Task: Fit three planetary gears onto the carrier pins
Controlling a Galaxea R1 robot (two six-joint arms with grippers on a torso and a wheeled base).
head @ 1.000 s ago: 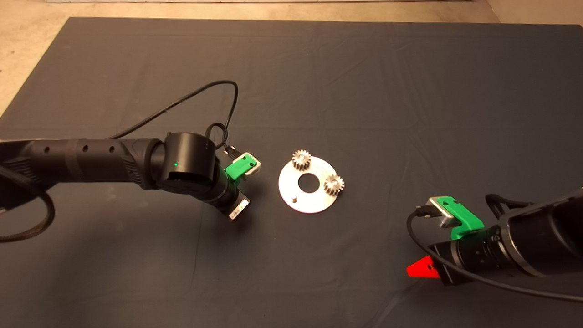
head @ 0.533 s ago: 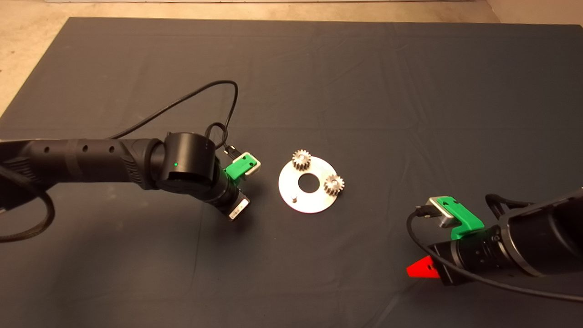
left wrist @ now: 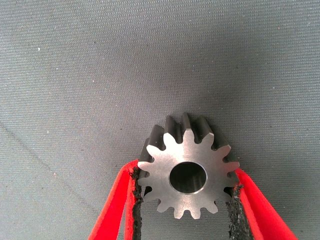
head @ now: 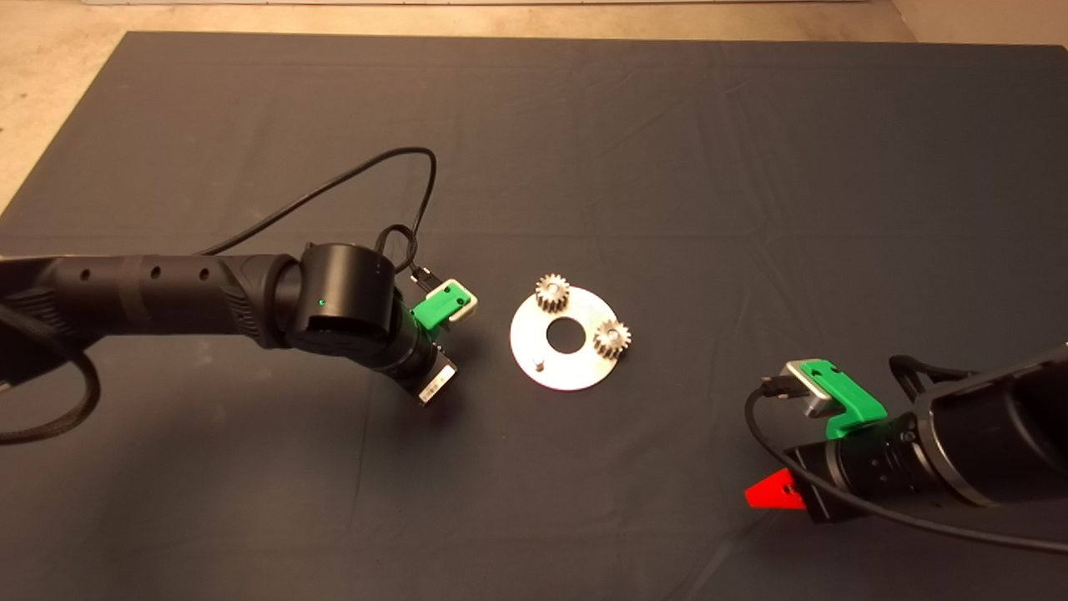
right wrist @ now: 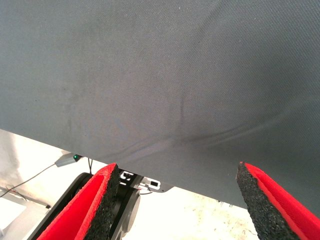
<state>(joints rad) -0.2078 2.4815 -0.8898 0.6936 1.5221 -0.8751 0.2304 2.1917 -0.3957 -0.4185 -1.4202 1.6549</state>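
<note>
A shiny round carrier disc (head: 567, 363) with a large centre hole lies mid-mat. Two planetary gears sit on its pins, one at the far side (head: 551, 292) and one at the right (head: 612, 338). The third pin (head: 539, 363) stands bare at the disc's near left. My left gripper (left wrist: 186, 200) is shut on the third gear (left wrist: 187, 172), held between its black pads over bare mat; in the head view the arm's wrist (head: 425, 351) hovers just left of the disc and hides the gear. My right gripper (right wrist: 175, 200) is open and empty at the mat's lower right (head: 772, 492).
The dark mat (head: 667, 167) is wrinkled around the disc. A black cable (head: 359, 179) loops up from the left wrist. The right wrist view looks past the mat's edge at floor and a black stand (right wrist: 125, 192).
</note>
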